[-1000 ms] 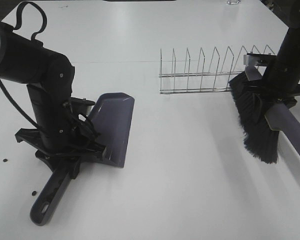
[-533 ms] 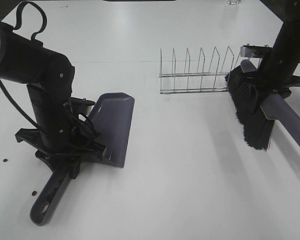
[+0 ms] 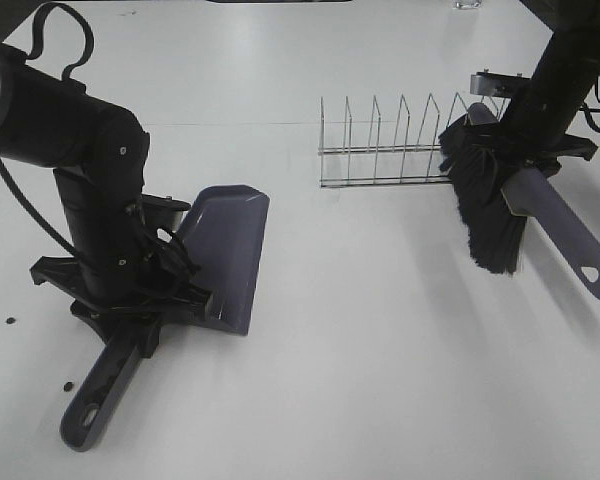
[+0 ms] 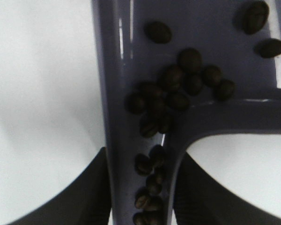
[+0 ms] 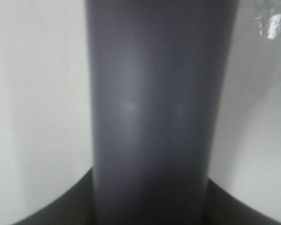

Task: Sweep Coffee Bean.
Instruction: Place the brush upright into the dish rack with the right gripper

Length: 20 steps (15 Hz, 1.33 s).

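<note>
Grey-purple plastic dustpan [image 3: 225,255] lies flat on a white table [image 3: 360,380], its long handle pointing toward the near-left edge. The left gripper [image 3: 130,300], black and bulky, is clamped around that handle just behind the pan. In the left wrist view its two dark fingers [image 4: 91,187] press against either side of the handle channel, which holds a line of small dark brown coffee beans [image 4: 178,89]; more beans cluster where the channel opens into the pan, and a few lie apart deeper in the pan. Two or three stray beans [image 3: 12,321] rest on the table to the left of the handle, well apart from the pan.

On the right, the right gripper [image 3: 525,165] grips a brush with black bristles [image 3: 485,205] by its grey-purple handle [image 5: 150,112]; in the right wrist view the handle fills the space between the gripper's dark fingers [image 5: 61,206]. The brush hangs tilted, its bristles pointing down toward the table and its handle end slanting toward the right edge. Just beside the brush, farther back, stands a silver wire dish rack [image 3: 395,145].
</note>
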Tool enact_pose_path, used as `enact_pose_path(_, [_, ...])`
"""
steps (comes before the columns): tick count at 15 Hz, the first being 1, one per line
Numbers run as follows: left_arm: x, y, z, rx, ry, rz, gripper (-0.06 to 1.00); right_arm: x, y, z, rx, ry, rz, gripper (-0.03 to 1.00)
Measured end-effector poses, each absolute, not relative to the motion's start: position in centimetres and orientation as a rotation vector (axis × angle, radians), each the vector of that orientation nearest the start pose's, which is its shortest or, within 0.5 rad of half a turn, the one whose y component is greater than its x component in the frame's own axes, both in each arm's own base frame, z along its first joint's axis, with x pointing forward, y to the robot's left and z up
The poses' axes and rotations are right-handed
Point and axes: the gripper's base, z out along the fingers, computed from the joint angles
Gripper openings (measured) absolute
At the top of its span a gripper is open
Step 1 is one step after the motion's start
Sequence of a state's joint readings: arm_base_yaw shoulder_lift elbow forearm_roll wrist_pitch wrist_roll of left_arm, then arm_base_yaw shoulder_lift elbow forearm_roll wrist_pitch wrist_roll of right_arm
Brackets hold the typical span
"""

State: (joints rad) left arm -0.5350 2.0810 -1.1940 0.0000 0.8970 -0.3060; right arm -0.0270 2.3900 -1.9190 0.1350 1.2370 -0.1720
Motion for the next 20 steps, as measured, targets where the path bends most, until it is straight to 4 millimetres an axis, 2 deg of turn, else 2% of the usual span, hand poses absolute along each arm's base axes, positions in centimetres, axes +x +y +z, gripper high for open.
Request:
enact_pose_path(2, [30.2,-17.9,9.6,0.372,3.234,0.084,0.33,48.4,-0.1,12.6,-0.123,3.124,0.199,0.29])
enact_pose_path(7, [30.2,-17.9,9.6,0.372,3.234,0.084,0.33,50.2,-0.1,12.4,-0.128,3.071,0.191,0.29])
enact_pose_path(12, [30.2,-17.9,9.6,0.372,3.234,0.084,0.33,51.4,-0.2,13.6,-0.114,3.001,0.18,0.29])
enact_pose_path(16, [30.2,-17.9,9.6,0.372,3.234,0.084,0.33,51.5,-0.1,13.8,-0.087,2.988,0.197,0.3])
enact_pose_path(17, [30.2,-17.9,9.6,0.372,3.234,0.084,0.33,51.6,0.0,13.8,-0.083,2.984,0.202,0.34])
enact_pose_path(20, [30.2,-17.9,9.6,0.372,3.234,0.084,0.33,51.7,0.6,13.9,-0.043,2.966,0.316,0.58])
